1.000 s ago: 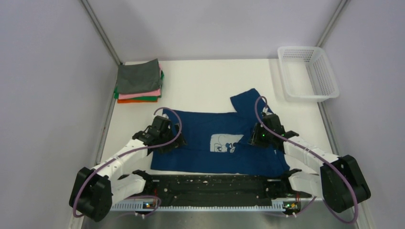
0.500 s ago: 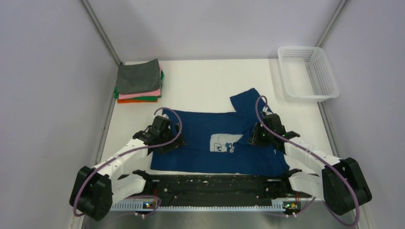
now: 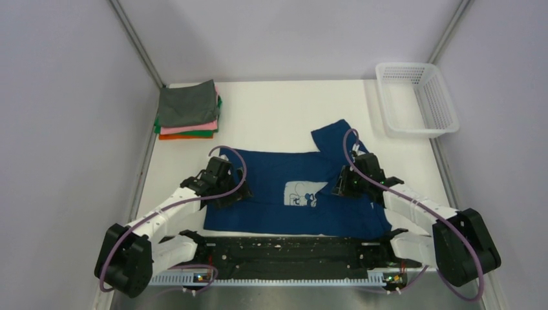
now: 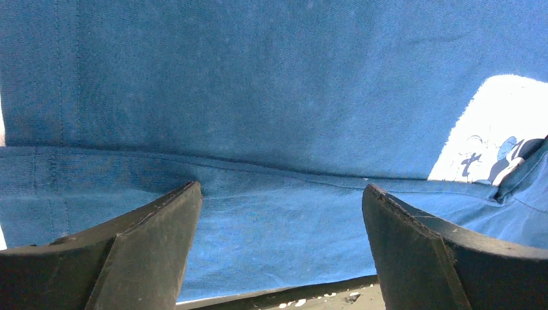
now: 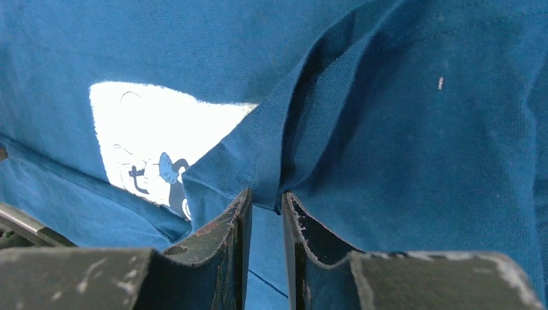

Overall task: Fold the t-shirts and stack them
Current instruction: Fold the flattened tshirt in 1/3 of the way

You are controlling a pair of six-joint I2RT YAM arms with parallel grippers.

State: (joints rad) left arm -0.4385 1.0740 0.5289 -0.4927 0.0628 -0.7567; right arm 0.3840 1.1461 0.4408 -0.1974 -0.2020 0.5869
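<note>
A flat white rectangular table [image 3: 278, 110] stood inside a small enclosure. Plain pale grey walls [image 3: 291, 32] closed in behind it and along both its sides. Slim grey metal posts [image 3: 137, 44] rose from its far corners. A white plastic mesh basket [image 3: 441, 103] sat at its far right corner. The light was soft and even.

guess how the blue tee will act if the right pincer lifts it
Probably floppy: the blue tee ridges up into a fold where the right pincer nips it, so the rest would likely drape. Likely light, since it looks like thin cloth. If pushed, it may bunch rather than slide whole, given its creases.
</note>
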